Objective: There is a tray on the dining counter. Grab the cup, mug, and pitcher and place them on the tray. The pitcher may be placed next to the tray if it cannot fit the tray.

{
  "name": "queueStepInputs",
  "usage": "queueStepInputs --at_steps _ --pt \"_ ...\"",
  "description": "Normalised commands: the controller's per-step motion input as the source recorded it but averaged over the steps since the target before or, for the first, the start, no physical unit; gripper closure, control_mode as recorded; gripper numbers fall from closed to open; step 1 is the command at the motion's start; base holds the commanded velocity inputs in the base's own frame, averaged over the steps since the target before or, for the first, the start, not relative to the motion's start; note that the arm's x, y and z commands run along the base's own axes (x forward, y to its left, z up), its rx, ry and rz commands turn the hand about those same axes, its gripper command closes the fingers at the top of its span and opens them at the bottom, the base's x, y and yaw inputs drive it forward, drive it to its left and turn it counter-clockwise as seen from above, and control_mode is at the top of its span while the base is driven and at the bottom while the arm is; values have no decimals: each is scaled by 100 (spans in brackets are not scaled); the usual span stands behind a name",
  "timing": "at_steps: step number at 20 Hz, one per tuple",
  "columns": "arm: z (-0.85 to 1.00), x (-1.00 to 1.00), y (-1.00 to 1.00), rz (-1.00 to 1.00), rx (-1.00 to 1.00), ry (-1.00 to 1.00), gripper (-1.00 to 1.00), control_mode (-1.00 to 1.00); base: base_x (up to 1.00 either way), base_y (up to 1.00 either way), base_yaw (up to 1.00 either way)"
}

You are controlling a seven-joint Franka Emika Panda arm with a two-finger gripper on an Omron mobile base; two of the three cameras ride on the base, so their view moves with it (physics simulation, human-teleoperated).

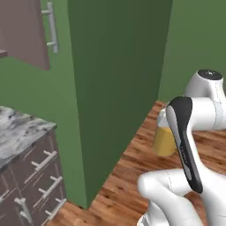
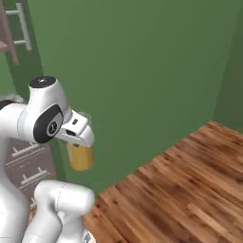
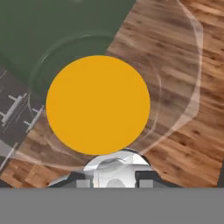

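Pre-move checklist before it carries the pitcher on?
1. Pitcher hangs under the gripper, clear of the floor: ok.
2. Grip seating on the pitcher rim: cannot tell, the contact is not clear in any view.
3. Pitcher upright: ok in both base views.
4. Clearance from the green wall: ok, gap visible.
5. Tray and dining counter in sight: not ok.
6. Wood floor ahead free of obstacles: ok.

Even flat light, soft blur, no glare
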Motion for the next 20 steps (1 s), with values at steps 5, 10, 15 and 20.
queueStepInputs --at_steps 5,10,15,20 --pt "0 0 0 0 0 0 100 100 1 6 -99" --pt "0 0 0 0 0 0 100 100 55 50 -81" --pt "0 0 0 0 0 0 100 100 100 93 -43" --pt "0 0 0 0 0 0 100 100 100 76 -31"
